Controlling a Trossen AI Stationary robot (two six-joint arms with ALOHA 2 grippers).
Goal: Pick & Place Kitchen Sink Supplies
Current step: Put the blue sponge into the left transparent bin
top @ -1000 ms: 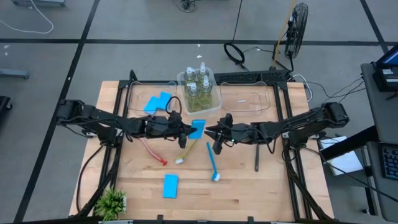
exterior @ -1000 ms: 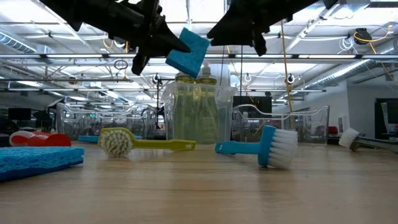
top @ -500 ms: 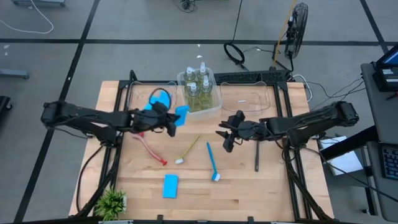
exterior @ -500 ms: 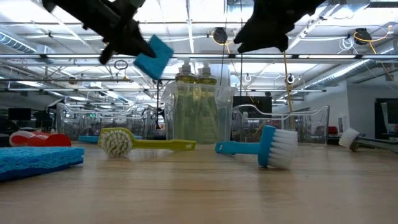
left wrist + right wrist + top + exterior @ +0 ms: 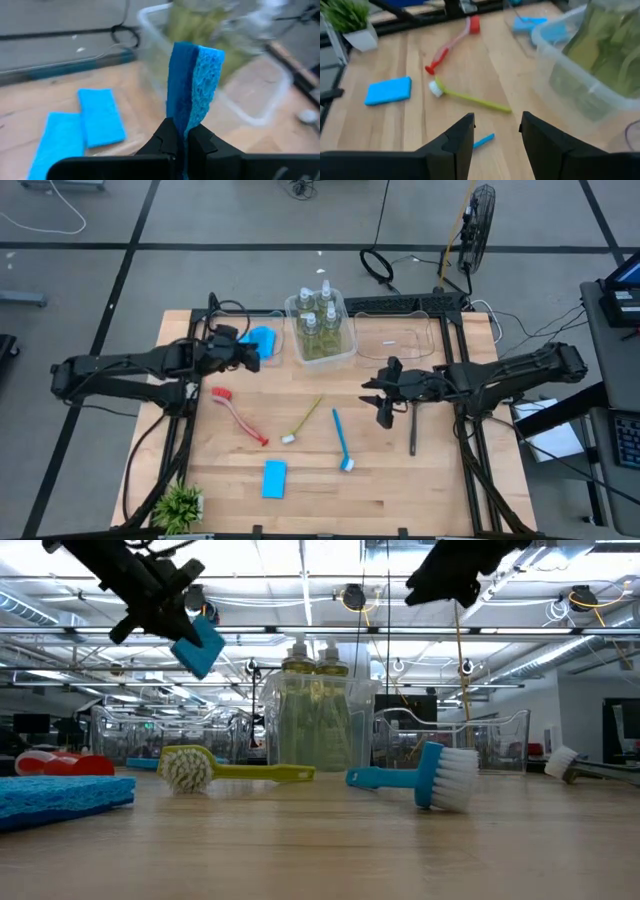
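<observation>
Carrying a blue sponge (image 5: pixel 192 85) pinched in our left claw (image 5: pixel 184 137), we should release low over the left bin (image 5: pixel 215 330), right claw (image 5: pixel 496 131) half-open, empty.

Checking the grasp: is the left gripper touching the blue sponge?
Touching. The left wrist view shows the left gripper shut on the blue sponge, pinching its lower edge.

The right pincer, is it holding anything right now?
No, the right pincer stands open with only bare table between its fingers, to the right of the yellow-green brush, with nothing in its grip.
</observation>
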